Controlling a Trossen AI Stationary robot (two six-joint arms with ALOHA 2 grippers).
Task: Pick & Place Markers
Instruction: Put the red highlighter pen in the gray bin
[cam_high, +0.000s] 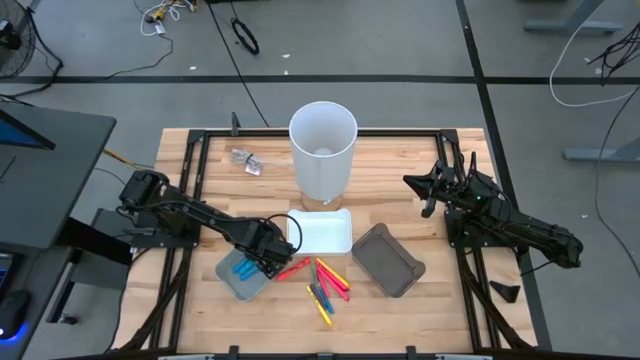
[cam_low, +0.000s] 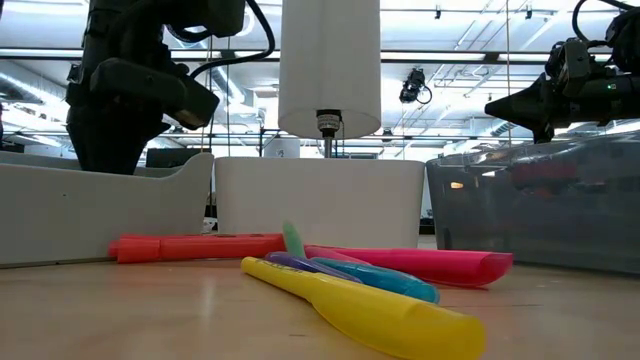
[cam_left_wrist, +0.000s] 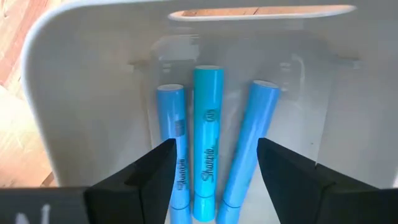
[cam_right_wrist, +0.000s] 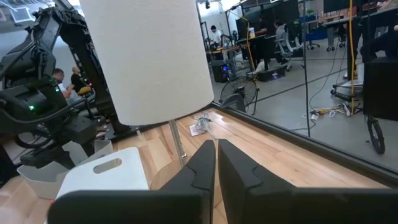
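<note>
Sorting by colour explains why three blue markers (cam_left_wrist: 208, 155) lie side by side in the grey tray (cam_high: 232, 283) near the desk's front edge, under my spread left jaws, while my right gripper (cam_high: 428, 186) waits closed near the right edge.

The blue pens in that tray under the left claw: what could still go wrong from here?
The left gripper hangs open right above three blue pens in the grey tray. Moving away low, a finger could perhaps drag a pen or nudge the tray. The loose pens left on the table overlap, so the next grab might catch two or send one rolling.
</note>
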